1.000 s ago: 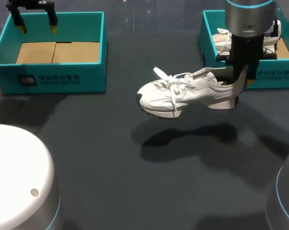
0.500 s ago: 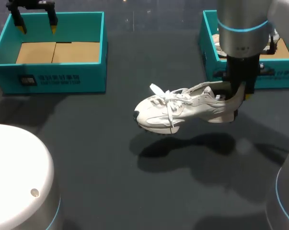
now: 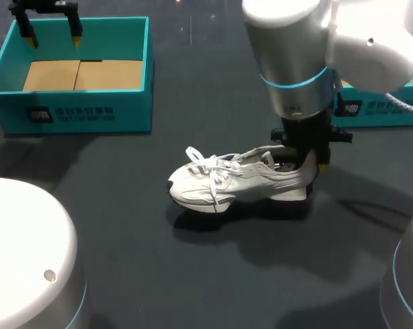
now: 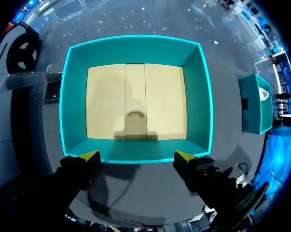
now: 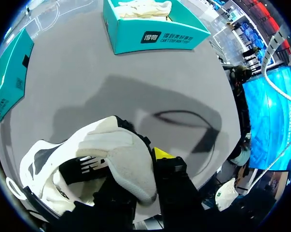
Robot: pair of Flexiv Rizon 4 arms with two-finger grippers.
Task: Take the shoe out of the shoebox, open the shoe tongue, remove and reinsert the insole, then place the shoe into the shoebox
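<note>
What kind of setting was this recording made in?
Probably a robot lab bench set up for shoe handling: a dark table bears an open teal shoebox, and the right gripper holds a white sneaker by its heel.

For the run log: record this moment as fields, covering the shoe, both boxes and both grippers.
shoe: white, laced, low at the table between the boxes, toe toward the left side
right gripper: clamped on the shoe's heel
left gripper: fingers apart, above the left shoebox
left shoebox: teal, holds nothing, cardboard floor
right shoebox: teal, holds a second shoe
</note>
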